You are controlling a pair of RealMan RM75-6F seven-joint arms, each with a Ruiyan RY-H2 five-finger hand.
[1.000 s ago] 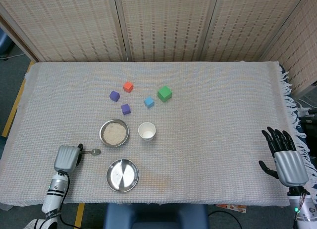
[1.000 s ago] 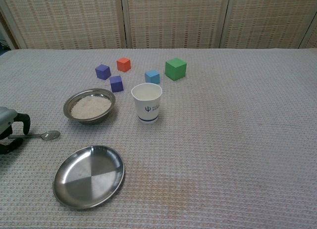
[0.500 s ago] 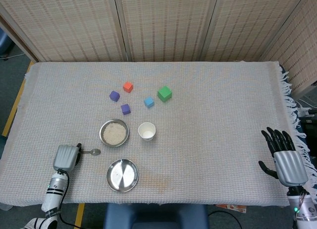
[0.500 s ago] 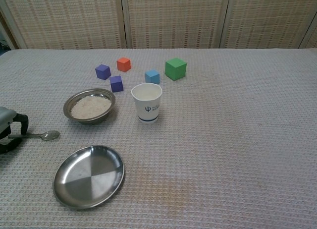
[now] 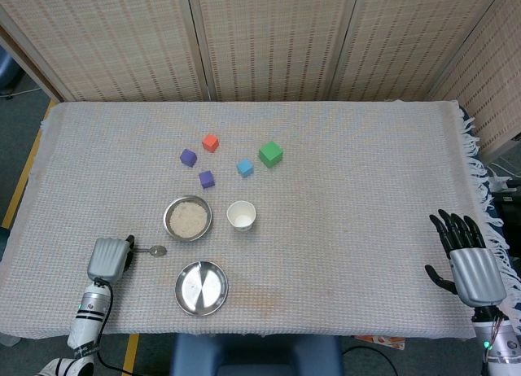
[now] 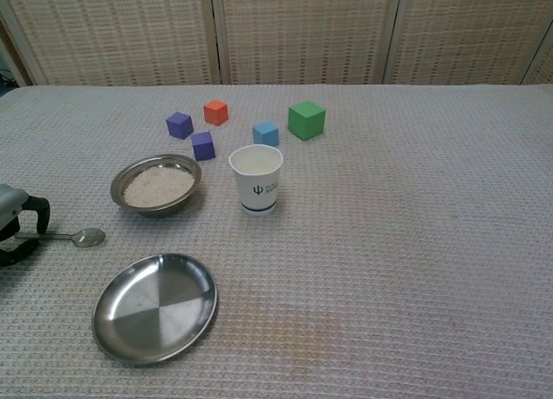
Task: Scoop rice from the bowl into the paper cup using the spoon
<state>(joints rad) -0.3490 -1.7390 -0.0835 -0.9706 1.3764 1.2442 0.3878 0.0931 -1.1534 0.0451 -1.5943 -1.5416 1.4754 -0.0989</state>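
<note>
Pretty much nothing has changed from the frames a second ago: the left hand [image 5: 110, 258] sits in the same spot at the near left of the counter [image 5: 366, 172], with only the tiniest shift of the spoon [image 6: 73, 237].

The left hand's fingers are curled around the spoon's handle, and the spoon's bowl end pokes out to the right, low over the cloth. Can't tell if it's touching the cloth or just off it. The bowl of rice [image 5: 188, 218] is just beyond and right of the spoon tip, and the paper cup [image 5: 241, 215] stands upright just right of that bowl. An empty metal plate [image 5: 201, 287] lies nearer the robot, close to the spoon.

The right hand [image 5: 466, 254] only shows in the head view, way off at the right edge of the counter, fingers spread, holding nothing. The chest view cuts it out completely but gives a better look at the left hand's dark fingers [image 6: 36, 211] wrapped around the spoon handle, plus the logo on the cup.
</note>
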